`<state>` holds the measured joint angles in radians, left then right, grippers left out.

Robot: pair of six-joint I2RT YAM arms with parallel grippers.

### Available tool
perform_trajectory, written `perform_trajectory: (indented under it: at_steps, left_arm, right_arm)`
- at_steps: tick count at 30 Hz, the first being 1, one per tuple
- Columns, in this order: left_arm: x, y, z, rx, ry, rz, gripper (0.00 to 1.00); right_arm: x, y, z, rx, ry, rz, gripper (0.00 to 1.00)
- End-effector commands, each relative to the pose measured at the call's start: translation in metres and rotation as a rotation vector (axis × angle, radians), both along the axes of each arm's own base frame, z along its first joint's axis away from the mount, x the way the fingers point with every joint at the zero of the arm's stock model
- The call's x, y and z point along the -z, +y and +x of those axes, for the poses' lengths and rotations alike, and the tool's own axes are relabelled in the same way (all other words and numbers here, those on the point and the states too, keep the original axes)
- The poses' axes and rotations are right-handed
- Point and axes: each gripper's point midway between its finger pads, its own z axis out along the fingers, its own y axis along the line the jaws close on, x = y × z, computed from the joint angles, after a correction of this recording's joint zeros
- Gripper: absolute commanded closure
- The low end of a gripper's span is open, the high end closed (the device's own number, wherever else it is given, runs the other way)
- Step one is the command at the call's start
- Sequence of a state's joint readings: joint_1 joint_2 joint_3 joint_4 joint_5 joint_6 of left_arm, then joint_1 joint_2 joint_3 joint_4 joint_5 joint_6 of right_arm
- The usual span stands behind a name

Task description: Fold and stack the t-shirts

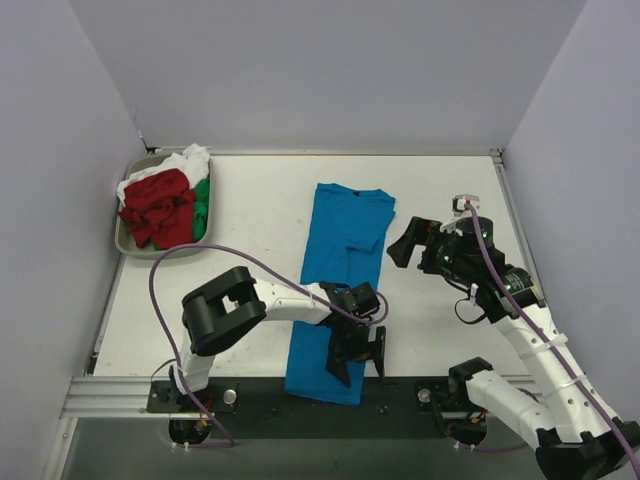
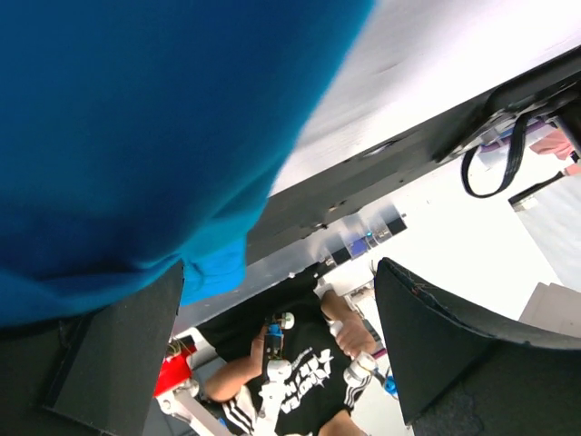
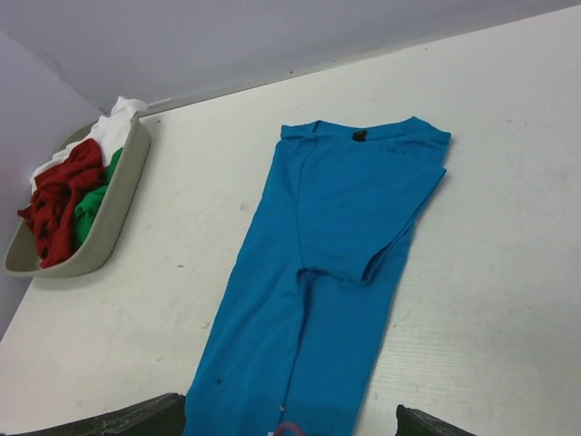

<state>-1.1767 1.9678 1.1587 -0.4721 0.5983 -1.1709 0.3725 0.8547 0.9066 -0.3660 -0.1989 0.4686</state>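
Tray [image 3: 113, 213] holds red shirt [image 3: 59, 204], green shirt [image 3: 91, 204] and white shirt [image 3: 113, 127], bunched.

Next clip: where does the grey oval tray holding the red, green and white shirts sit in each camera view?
Top external: grey oval tray at upper left.
Left wrist: not in it.
Right wrist: tray at the left edge, mid-height.
Shared landmark: the bright blue t-shirt, right of the tray where both show.
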Motion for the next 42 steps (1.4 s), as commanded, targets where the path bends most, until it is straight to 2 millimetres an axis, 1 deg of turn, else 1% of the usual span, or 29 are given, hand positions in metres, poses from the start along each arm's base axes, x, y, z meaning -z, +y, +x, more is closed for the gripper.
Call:
perform_trajectory:
  at_steps: [1, 3, 4, 6, 7, 8, 9, 10, 12, 13, 14, 15, 16, 17, 18, 19, 20, 21, 22, 23, 24, 25, 27, 28, 30, 34, 36, 38, 42]
  left_arm:
    - [0.044, -0.034, 0.037, 0.023, -0.286, -0.037, 0.02]
    - [0.028, -0.04, 0.042, 0.031, -0.311, -0.052, 0.03]
    - [0.003, -0.051, 0.048, 0.033, -0.347, -0.112, 0.02]
    - [-0.022, -0.051, 0.056, 0.034, -0.403, -0.117, 0.02]
    - [-0.058, -0.06, 0.067, 0.026, -0.47, -0.177, 0.02]
    - [-0.069, -0.053, 0.068, 0.029, -0.483, -0.157, 0.03]
    - [-0.084, -0.054, 0.071, 0.025, -0.507, -0.175, 0.03]
    - [-0.108, -0.052, 0.075, 0.014, -0.543, -0.209, 0.03]
    - [-0.137, -0.048, 0.076, 0.008, -0.574, -0.229, 0.03]
    - [-0.158, -0.044, 0.08, -0.003, -0.612, -0.258, 0.02]
    - [-0.172, -0.038, 0.082, -0.012, -0.629, -0.26, 0.02]
    - [-0.191, -0.031, 0.084, -0.026, -0.658, -0.285, 0.02]
    - [-0.198, -0.022, 0.09, -0.037, -0.7, -0.267, 0.03]
    - [-0.211, -0.015, 0.099, -0.064, -0.733, -0.268, 0.03]
    - [-0.229, -0.004, 0.105, -0.093, -0.773, -0.281, 0.03]
    - [-0.232, 0.01, 0.114, -0.113, -0.807, -0.247, 0.03]
    - [-0.238, 0.023, 0.13, -0.155, -0.821, -0.236, 0.03]
    - [-0.245, 0.04, 0.137, -0.191, -0.836, -0.237, 0.03]
    - [-0.247, 0.05, 0.143, -0.209, -0.848, -0.234, 0.02]
    - [-0.247, 0.061, 0.15, -0.23, -0.857, -0.227, 0.03]
    - [-0.25, 0.083, 0.164, -0.277, -0.876, -0.209, 0.03]
    - [-0.248, 0.093, 0.169, -0.292, -0.884, -0.193, 0.03]
    - [-0.25, 0.12, 0.185, -0.342, -0.909, -0.158, 0.02]
    - [-0.244, 0.13, 0.189, -0.348, -0.907, -0.133, 0.03]
    - [-0.24, 0.154, 0.203, -0.39, -0.924, -0.083, 0.03]
    - [-0.22, 0.185, 0.217, -0.44, -0.923, -0.025, 0.02]
    - [-0.216, 0.193, 0.223, -0.456, -0.919, -0.036, 0.02]
    - [-0.204, 0.207, 0.23, -0.489, -0.896, -0.01, 0.02]
    - [-0.197, 0.218, 0.238, -0.502, -0.893, -0.018, 0.03]
  right_arm:
    - [0.008, -0.013, 0.004, 0.03, 0.018, -0.026, 0.0]
    - [0.014, -0.018, 0.011, 0.064, 0.046, -0.023, 0.0]
    - [0.016, -0.019, 0.014, 0.071, 0.054, -0.017, 0.0]
    - [0.022, -0.019, 0.025, 0.092, 0.067, -0.008, 0.0]
    - [0.021, -0.018, 0.03, 0.095, 0.06, 0.0, 0.0]
    - [0.022, -0.015, 0.035, 0.093, 0.071, 0.003, 0.0]
    - [0.022, -0.013, 0.038, 0.092, 0.074, 0.009, 0.0]
    - [0.019, -0.011, 0.043, 0.092, 0.067, 0.018, 0.0]
    - [0.018, -0.007, 0.053, 0.09, 0.08, 0.025, 0.0]
    - [0.016, -0.005, 0.058, 0.089, 0.075, 0.032, 0.0]
    - [0.02, -0.002, 0.063, 0.085, 0.088, 0.032, 0.0]
    - [0.014, 0.003, 0.069, 0.071, 0.08, 0.047, 0.0]
    - [0.014, 0.006, 0.076, 0.072, 0.081, 0.061, 0.0]
    - [0.024, 0.01, 0.084, 0.068, 0.116, 0.062, 0.0]
    - [0.021, 0.019, 0.089, 0.037, 0.118, 0.083, 0.0]
    - [0.021, 0.024, 0.097, 0.026, 0.117, 0.096, 0.0]
    - [0.035, 0.03, 0.105, 0.011, 0.156, 0.102, 0.0]
    - [0.032, 0.036, 0.113, -0.007, 0.147, 0.119, 0.0]
    - [0.029, 0.047, 0.119, -0.044, 0.139, 0.153, 0.0]
    - [0.043, 0.052, 0.127, -0.05, 0.179, 0.165, 0.0]
    - [0.044, 0.057, 0.133, -0.061, 0.187, 0.18, 0.0]
    - [0.048, 0.068, 0.142, -0.095, 0.207, 0.199, 0.0]
    - [0.051, 0.08, 0.15, -0.111, 0.229, 0.224, 0.0]
    - [0.056, 0.091, 0.154, -0.137, 0.251, 0.236, 0.0]
    - [0.061, 0.103, 0.152, -0.158, 0.281, 0.251, 0.0]
    - [0.074, 0.132, 0.141, -0.223, 0.292, 0.254, 0.0]
    - [0.078, 0.143, 0.135, -0.26, 0.302, 0.285, 0.0]
    - [0.086, 0.15, 0.131, -0.289, 0.324, 0.316, 0.0]
    - [0.099, 0.156, 0.135, -0.304, 0.333, 0.336, 0.0]
